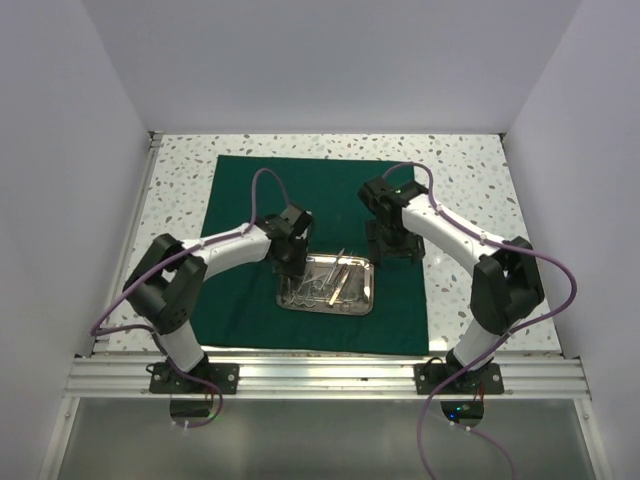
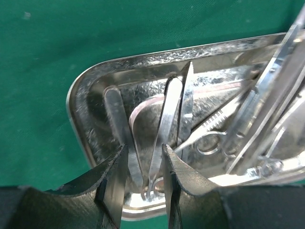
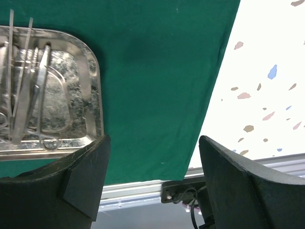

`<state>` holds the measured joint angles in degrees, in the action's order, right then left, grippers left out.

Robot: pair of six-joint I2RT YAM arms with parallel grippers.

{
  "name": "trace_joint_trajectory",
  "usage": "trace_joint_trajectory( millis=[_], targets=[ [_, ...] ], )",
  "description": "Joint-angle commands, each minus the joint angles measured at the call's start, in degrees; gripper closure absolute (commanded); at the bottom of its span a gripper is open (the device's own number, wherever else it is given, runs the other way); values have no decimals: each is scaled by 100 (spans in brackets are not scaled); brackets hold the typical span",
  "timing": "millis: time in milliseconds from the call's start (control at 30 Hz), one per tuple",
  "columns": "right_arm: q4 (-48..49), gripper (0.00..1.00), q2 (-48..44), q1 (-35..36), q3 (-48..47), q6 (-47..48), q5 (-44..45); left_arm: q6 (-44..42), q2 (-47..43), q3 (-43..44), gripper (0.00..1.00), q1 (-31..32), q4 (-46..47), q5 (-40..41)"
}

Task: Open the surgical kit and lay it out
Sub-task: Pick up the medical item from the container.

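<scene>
My left fingers (image 2: 100, 176) are straddling the narrow ends of two scalpel handles inside the steel tray (image 2: 76, 107), low in the wrist frame. I cannot tell whether they are pinching them. A ring-handled instrument (image 2: 212, 140) is lying just to the right. My right fingers (image 3: 81, 176) are standing wide apart, holding nothing, over the green drape (image 3: 157, 71). In the top view the tray is sitting mid-frame on the drape, which is lying flat on the speckled surface (image 1: 180, 170).
</scene>
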<state>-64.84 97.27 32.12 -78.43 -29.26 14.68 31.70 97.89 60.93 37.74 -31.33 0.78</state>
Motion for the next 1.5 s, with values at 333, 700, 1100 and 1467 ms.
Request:
trace_joint_trajectory(
  millis=[333, 700, 1100, 1467],
  targets=[
    [-372, 22, -367, -13, 135, 236, 325, 556, 696, -222, 62, 58, 145, 467],
    [-293, 24, -306, -4, 30, 271, 255, 390, 1610, 15, 81, -3, 426, 169],
    [-275, 27, -262, -39, 21, 324, 308, 56, 2042, 253, 100, -91, 514, 36],
    [-178, 30, -68, -30, -242, 254, 141, -226, 952, 1789, 100, -91, -803, 880]
  ],
)
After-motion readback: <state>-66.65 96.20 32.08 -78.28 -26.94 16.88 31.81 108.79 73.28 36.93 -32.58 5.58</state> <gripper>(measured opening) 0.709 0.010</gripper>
